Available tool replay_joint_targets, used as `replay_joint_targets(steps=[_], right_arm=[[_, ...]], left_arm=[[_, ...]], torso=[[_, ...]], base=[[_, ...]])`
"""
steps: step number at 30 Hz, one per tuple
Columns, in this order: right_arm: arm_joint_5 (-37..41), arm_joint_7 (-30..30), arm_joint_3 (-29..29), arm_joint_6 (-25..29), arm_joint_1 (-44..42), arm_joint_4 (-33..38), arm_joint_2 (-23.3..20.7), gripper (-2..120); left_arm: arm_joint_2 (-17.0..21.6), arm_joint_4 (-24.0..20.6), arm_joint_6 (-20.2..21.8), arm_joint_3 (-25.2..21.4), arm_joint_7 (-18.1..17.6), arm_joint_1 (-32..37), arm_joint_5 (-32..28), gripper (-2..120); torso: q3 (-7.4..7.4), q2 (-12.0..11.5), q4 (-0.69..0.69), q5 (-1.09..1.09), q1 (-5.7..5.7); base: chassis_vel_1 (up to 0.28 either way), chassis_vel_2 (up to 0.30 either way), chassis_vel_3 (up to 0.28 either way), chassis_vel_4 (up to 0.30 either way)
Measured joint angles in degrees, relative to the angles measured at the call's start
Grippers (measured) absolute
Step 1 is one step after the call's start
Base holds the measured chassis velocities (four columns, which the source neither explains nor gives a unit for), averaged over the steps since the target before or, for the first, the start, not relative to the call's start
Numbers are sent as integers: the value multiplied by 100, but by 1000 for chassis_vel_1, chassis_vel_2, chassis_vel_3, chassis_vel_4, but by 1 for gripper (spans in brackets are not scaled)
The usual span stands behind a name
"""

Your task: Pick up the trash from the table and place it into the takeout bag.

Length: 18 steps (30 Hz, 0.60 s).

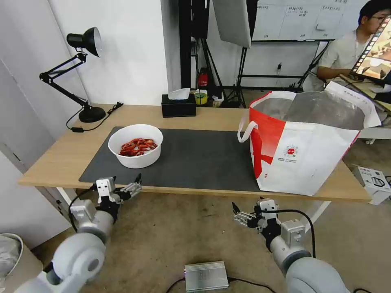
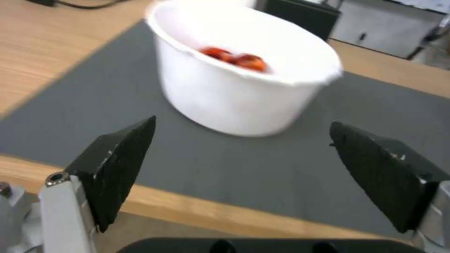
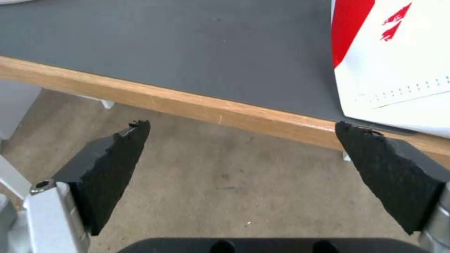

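Your left claw (image 2: 241,140) is hanging wide open before the bowl (image 1: 135,145); be centring its rim between the fingers. Right claw (image 3: 241,140) is idling open.

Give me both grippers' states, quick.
Left gripper: jaws open, holding nothing, at the table edge facing the white bowl.
Right gripper: jaws open, holding nothing, below the table edge.

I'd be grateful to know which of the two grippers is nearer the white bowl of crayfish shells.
The left gripper: it sits open at the table's front edge, facing the bowl. The right gripper is open too, lower, near the takeout bag.
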Motion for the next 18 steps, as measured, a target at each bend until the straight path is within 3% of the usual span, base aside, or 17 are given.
replay_joint_targets(steps=[3, 7, 18], right_arm=[[1, -1, 0, 0, 1, 0, 0, 100], [2, -2, 0, 0, 1, 0, 0, 100], [4, -5, 1, -1, 1, 0, 0, 100]], left_arm=[[318, -9, 208, -281, -75, -119, -497, 100], [495, 29, 316, -308, -104, -303, -763, 100], [1013, 498, 1000, 162, -639, -1717, -1876, 100]], torso=[[0, 0, 1, 0, 0], [0, 0, 1, 0, 0], [0, 0, -1, 0, 1]], base=[[0, 0, 0, 0], [0, 0, 0, 0], [0, 0, 0, 0]])
